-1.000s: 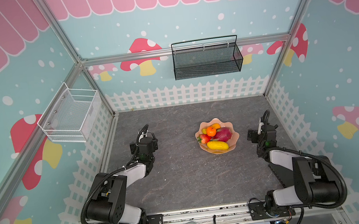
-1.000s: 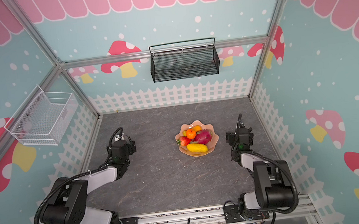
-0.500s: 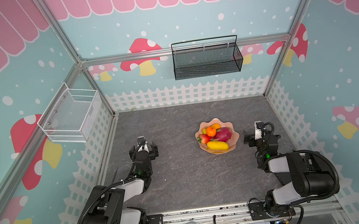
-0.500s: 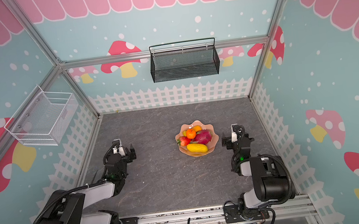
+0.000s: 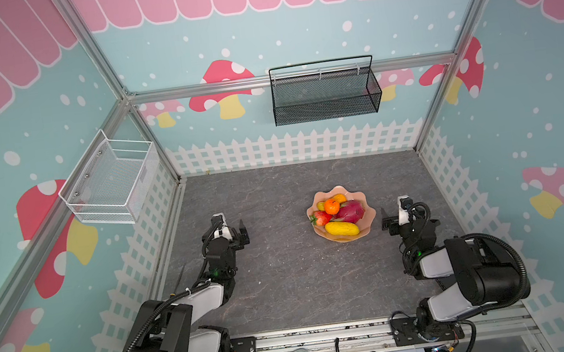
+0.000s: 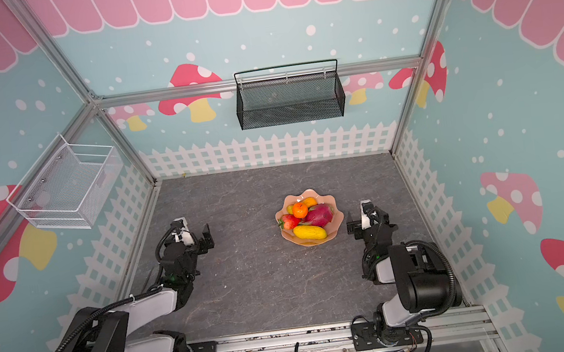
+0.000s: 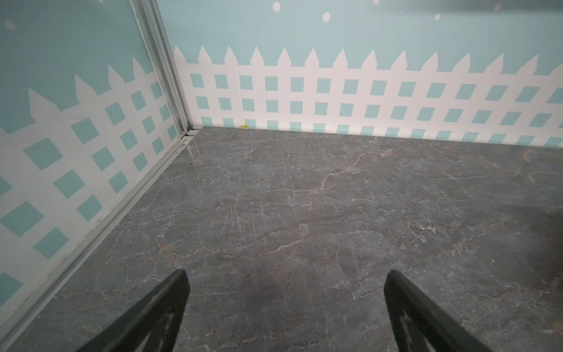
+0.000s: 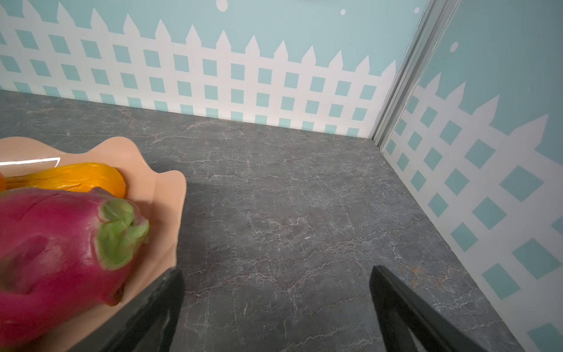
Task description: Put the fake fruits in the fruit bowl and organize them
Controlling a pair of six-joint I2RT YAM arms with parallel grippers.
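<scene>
- The fruit bowl (image 5: 368, 226) stands on the grey tabletop (image 5: 285, 277), right of the middle in both top views. All five fake fruits (image 5: 341, 213) lie inside it.
- The dragon fruit (image 5: 349, 211) fills the bowl's right side. The orange (image 5: 331, 206) touches its left end.
- The strawberry (image 5: 320, 218) lies at the left edge, just in front of the orange.
- One yellow oblong fruit (image 5: 341, 228) lies across the near side. The other yellow-orange fruit (image 5: 340, 198) sits at the far rim, partly hidden behind the orange.
- The left gripper (image 7: 286, 274) is spread wide and holds nothing — only bare tabletop shows between its fingers (image 7: 164, 301). It is held well above the tabletop on the left, well apart from the bowl.
- The right gripper (image 8: 275, 271) is also released and empty, just beside the bowl's right rim. In its wrist view the dragon fruit's green tip and the wavy rim sit close to one finger, and I cannot tell whether that finger touches the rim.
- A white wire basket (image 5: 111, 182) hangs on the left wall and a black mesh basket (image 5: 325, 96) on the back wall.
</scene>
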